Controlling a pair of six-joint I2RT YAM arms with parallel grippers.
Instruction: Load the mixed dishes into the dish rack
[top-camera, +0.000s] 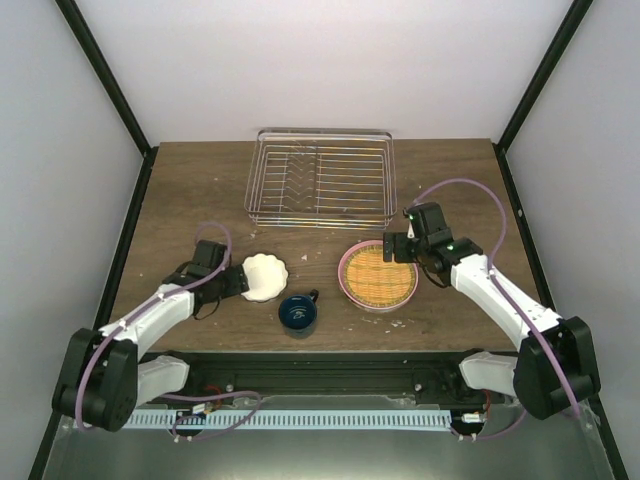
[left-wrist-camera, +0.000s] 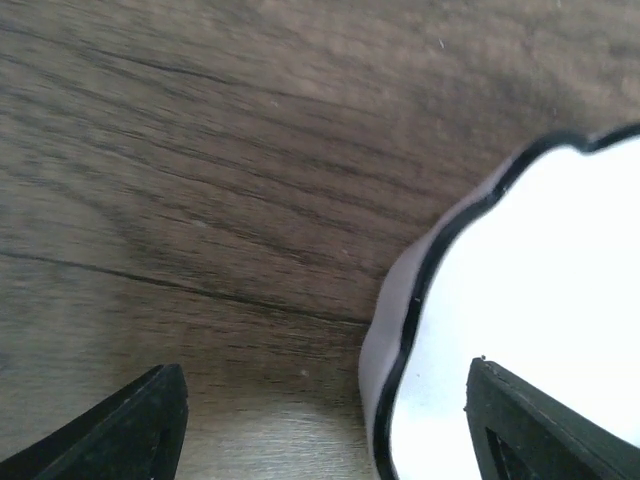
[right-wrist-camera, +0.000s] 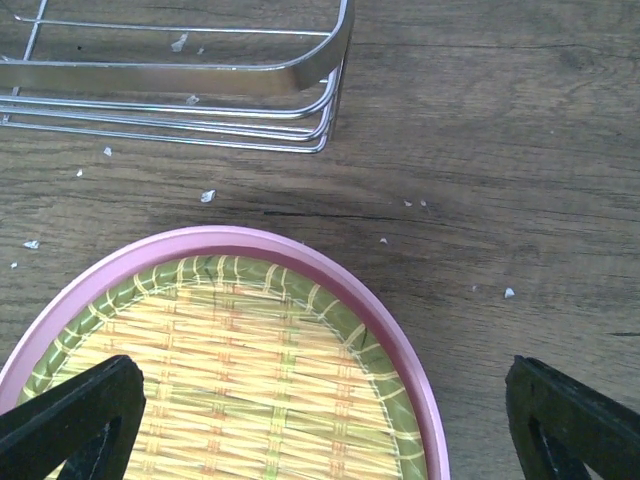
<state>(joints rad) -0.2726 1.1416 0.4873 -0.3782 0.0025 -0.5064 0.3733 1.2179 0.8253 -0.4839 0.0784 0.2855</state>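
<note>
White bowl (top-camera: 265, 276), centre left, has its rim inside the wide-spread left gripper (top-camera: 238, 283); right gripper (top-camera: 392, 247) gapes over pink plate (right-wrist-camera: 300, 255).

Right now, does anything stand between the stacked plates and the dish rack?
Nothing visible does. Between the far rim of the pink plate and the near wall of the dish rack lies only bare wooden table with a few small white crumbs. The rack holds no dishes.
</note>
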